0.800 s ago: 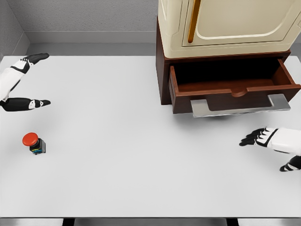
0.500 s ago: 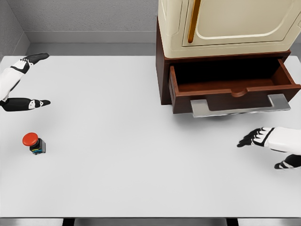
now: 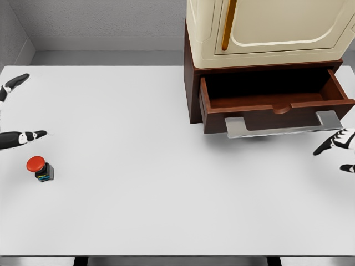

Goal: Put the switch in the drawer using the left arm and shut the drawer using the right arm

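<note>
The switch, a small dark block with a round red button on top, sits on the white table near its left edge. My left hand is at the left border just above the switch, fingers spread wide, holding nothing. The brown drawer stands pulled out under the cream cabinet, its inside empty, with a grey metal handle along its front. My right hand shows at the right border, just below the handle's right end, open and touching nothing.
A cream cabinet with an orange door handle sits on the dark brown base that holds the drawer, at the table's back right. A grey wall runs behind the table.
My left hand has pulled back toward the left edge and lowered closer to the switch. My right hand has moved right and up, toward the drawer handle's right end.
</note>
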`<state>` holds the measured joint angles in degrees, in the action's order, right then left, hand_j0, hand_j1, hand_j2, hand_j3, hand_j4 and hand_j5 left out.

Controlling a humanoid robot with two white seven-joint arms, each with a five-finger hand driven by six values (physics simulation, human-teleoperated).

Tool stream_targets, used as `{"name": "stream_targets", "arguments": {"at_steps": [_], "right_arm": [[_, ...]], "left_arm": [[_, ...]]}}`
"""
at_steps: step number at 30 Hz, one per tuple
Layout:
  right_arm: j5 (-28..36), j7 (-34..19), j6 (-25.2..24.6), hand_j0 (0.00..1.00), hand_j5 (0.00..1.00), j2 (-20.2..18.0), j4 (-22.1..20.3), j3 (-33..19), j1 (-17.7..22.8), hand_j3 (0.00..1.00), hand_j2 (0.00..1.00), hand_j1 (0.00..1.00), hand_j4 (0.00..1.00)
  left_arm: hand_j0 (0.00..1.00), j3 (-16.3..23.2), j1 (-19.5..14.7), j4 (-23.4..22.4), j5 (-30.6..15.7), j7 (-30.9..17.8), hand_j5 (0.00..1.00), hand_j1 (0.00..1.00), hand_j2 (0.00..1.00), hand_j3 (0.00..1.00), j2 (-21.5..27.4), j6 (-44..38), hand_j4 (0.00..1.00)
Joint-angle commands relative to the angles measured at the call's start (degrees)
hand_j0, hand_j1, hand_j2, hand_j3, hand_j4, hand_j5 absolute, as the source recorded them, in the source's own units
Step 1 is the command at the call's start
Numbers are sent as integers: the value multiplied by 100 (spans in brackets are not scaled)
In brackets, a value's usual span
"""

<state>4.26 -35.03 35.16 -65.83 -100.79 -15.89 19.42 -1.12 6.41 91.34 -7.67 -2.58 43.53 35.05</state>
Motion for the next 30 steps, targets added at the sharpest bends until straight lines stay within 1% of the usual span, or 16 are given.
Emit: {"name": "stream_targets", "arguments": {"at_steps": [1, 2, 3, 5, 6, 7, 8, 9, 11, 14, 16, 20, 23, 24, 26, 30], "right_arm": [[75, 3, -16, 72, 72, 0, -2, -54, 0, 72, 72, 72, 72], [75, 3, -16, 72, 72, 18, -2, -54, 0, 72, 72, 72, 72], [75, 3, -16, 72, 72, 44, -2, -54, 0, 72, 72, 72, 72], [75, 3, -16, 72, 72, 53, -2, -63, 0, 72, 72, 72, 72], [75, 3, -16, 72, 72, 53, -2, -63, 0, 72, 72, 72, 72], [75, 3, -16, 72, 72, 53, -2, -63, 0, 72, 72, 72, 72], [75, 3, -16, 72, 72, 53, -2, -63, 0, 72, 72, 72, 72], [75, 3, -16, 72, 72, 53, -2, -63, 0, 72, 72, 72, 72], [75, 3, -16, 72, 72, 53, -2, -63, 9, 72, 72, 72, 72], [75, 3, -16, 73, 73, 53, -2, -63, 26, 73, 73, 73, 73], [66, 3, -16, 73, 73, 53, -2, -63, 35, 73, 73, 73, 73], [66, 3, -16, 74, 74, 35, -2, -63, 88, 74, 74, 74, 74], [66, 3, -16, 75, 75, 27, -2, -160, 123, 75, 75, 75, 75], [66, 3, -16, 75, 75, 35, -2, -160, 123, 75, 75, 75, 75], [66, 3, -16, 75, 75, 35, -2, -160, 123, 75, 75, 75, 75], [75, 3, -16, 75, 75, 27, -2, -177, 132, 75, 75, 75, 75]], "left_arm": [[100, 33, 44, 147, -331, 469, 100, 100, 100, 100, 297, -5, 100], [100, 33, 281, 269, -410, 758, 100, 100, 100, 100, 393, -5, 100], [99, 33, 422, 384, -428, 952, 99, 99, 99, 99, 473, -5, 99], [99, 120, 519, 489, -428, 1031, 99, 99, 99, 99, 481, -5, 99], [99, 208, 615, 595, -428, 1242, 99, 99, 99, 99, 569, -5, 99], [100, 235, 677, 648, -428, 1321, 100, 100, 100, 100, 622, -5, 100], [100, 235, 712, 692, -419, 1330, 100, 100, 100, 100, 622, -5, 100], [100, 235, 853, 779, -428, 1365, 100, 100, 100, 100, 640, -5, 100], [100, 296, 985, 859, -419, 1366, 100, 100, 100, 100, 657, -5, 100], [100, 314, 1406, 964, -419, 1374, 100, 100, 100, 100, 745, -5, 100], [100, 455, 1451, 973, -419, 1392, 100, 100, 100, 100, 754, -5, 100], [100, 472, 1468, 973, -428, 1401, 100, 100, 100, 100, 789, -5, 100], [100, 560, 1855, 964, -419, 1401, 100, 100, 100, 100, 789, -5, 100], [100, 639, 1908, 956, -402, 1401, 100, 100, 100, 100, 798, -5, 100], [100, 692, 1916, 903, -402, 1401, 100, 100, 100, 100, 807, -5, 100], [100, 753, 1855, 516, -393, 1401, 100, 100, 100, 100, 780, -5, 100]]}}
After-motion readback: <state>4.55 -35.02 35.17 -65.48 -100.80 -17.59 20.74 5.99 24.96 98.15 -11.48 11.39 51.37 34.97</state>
